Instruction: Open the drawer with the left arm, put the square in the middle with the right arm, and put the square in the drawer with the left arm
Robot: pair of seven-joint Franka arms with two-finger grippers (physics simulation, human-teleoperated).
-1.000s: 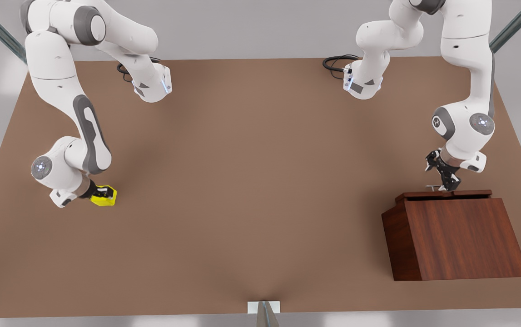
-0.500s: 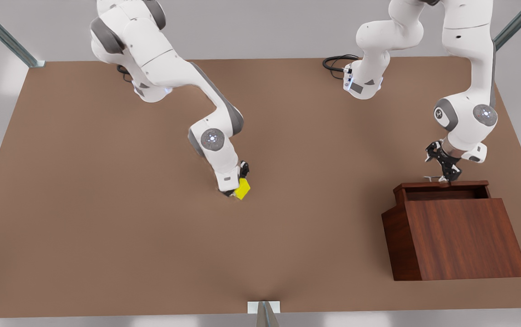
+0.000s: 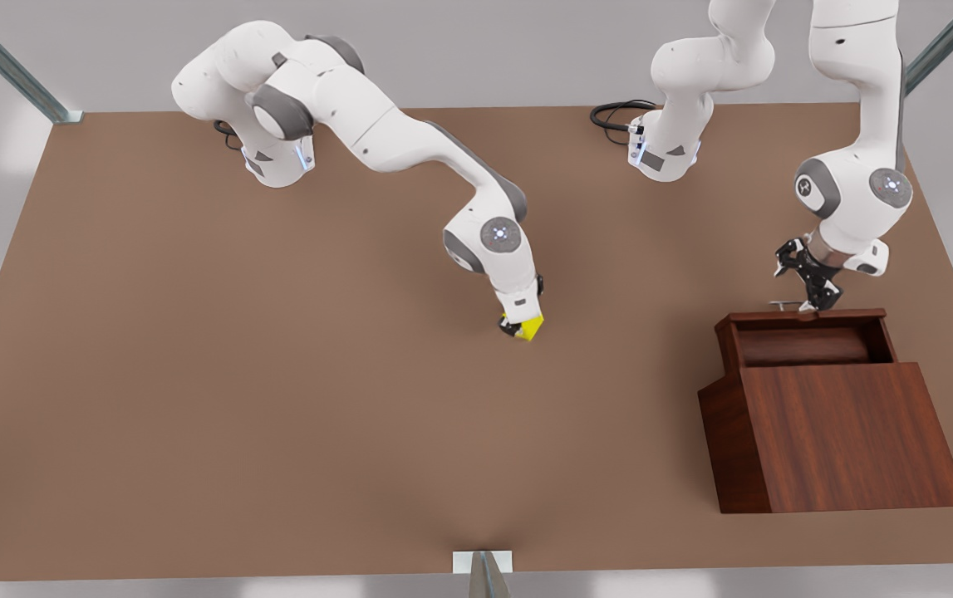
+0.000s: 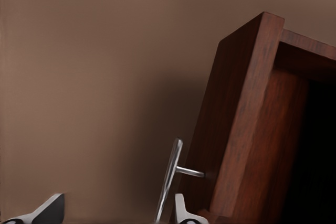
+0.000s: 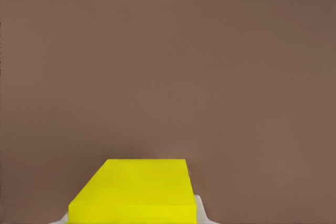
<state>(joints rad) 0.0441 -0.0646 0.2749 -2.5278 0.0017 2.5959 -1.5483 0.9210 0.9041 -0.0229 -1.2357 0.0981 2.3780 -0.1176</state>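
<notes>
Drawer [image 3: 804,342] of the dark wooden box [image 3: 842,436] stands pulled out toward the table's far edge, on the front view's right. My left gripper [image 3: 812,291] sits at its thin silver handle [image 4: 170,179], fingers spread with the bar between them and one fingertip [image 4: 181,211] just beside it. My right gripper [image 3: 522,325] is near the centre of the brown tabletop [image 3: 277,399], low over it, pinching the yellow square [image 3: 532,327] between its fingers.
</notes>
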